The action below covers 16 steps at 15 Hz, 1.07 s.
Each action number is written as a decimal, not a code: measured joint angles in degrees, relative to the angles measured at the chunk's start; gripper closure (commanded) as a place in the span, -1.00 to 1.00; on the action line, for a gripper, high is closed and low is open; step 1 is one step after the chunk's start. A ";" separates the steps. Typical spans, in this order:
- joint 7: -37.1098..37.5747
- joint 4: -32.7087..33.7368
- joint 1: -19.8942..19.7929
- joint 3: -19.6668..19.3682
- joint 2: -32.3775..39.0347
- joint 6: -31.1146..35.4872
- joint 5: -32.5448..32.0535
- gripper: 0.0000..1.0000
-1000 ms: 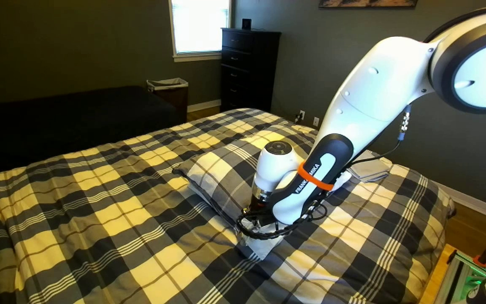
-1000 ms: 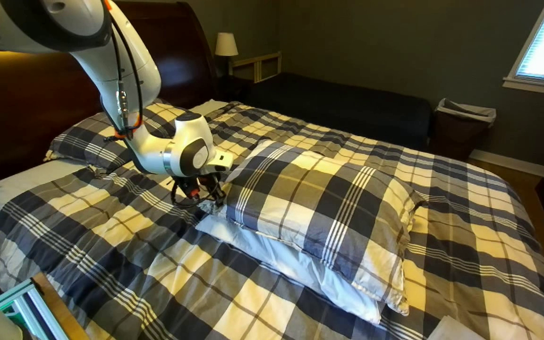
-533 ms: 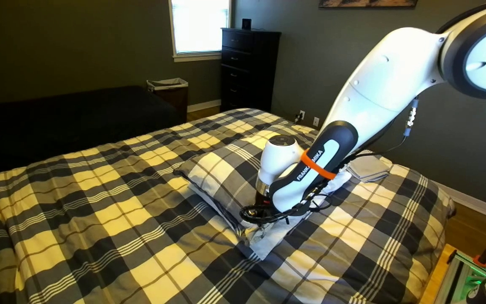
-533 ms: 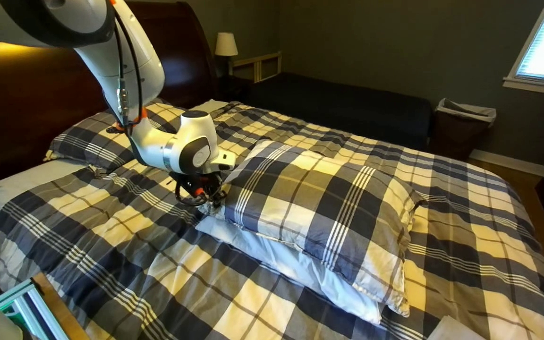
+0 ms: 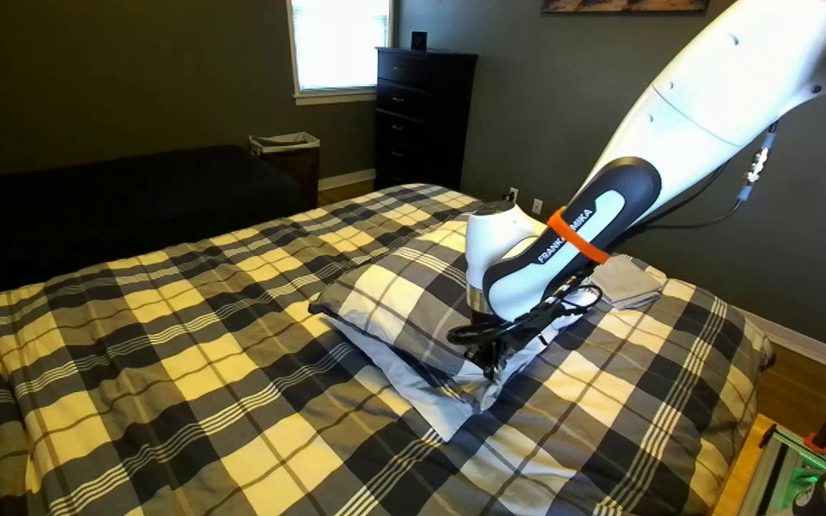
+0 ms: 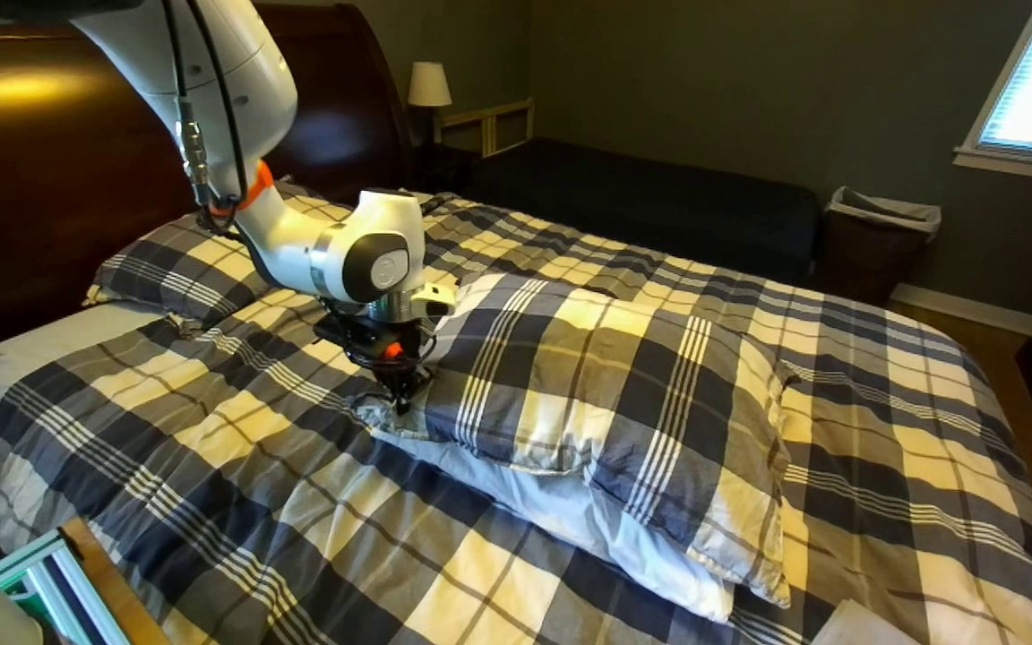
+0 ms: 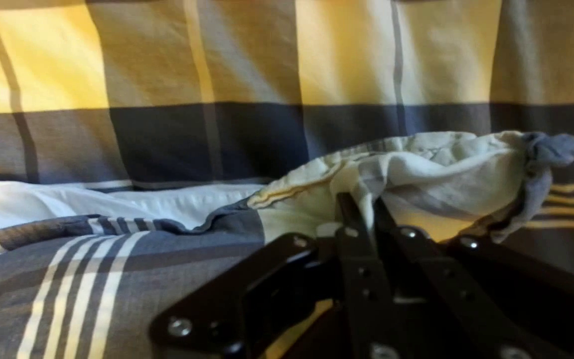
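1. The black metal claw (image 7: 363, 203) is pinching a plump, plaid fabric pillow (image 6: 570, 376) by its loose edge (image 7: 436, 167), presumably its thinnest handhold.
2. Mid-frame in both exterior views, that pillow is overlying smooth pale cloth (image 6: 534, 502).

Arm (image 5: 700, 93) is wht w/ orange band (image 5: 576, 236), blk cables (image 5: 474, 333).

in an exterior view: passable bedspread (image 5: 169, 373) left of pillow (image 5: 391, 294) | arm (image 5: 614, 186) blocks pillow's right side | obstacle far right: folded cloth (image 5: 628, 282)
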 measured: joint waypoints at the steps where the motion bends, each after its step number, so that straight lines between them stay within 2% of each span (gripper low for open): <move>1: -2.26 -0.66 -0.83 0.11 -1.14 -2.60 -0.52 0.96; 7: -9.92 -4.14 -5.76 0.00 -8.24 -18.70 -5.90 0.96; 13: -10.28 -6.37 -8.71 -0.27 -13.85 -35.71 -11.15 0.96; 16: -10.55 -7.52 -8.92 0.23 -14.58 -38.65 -12.12 0.96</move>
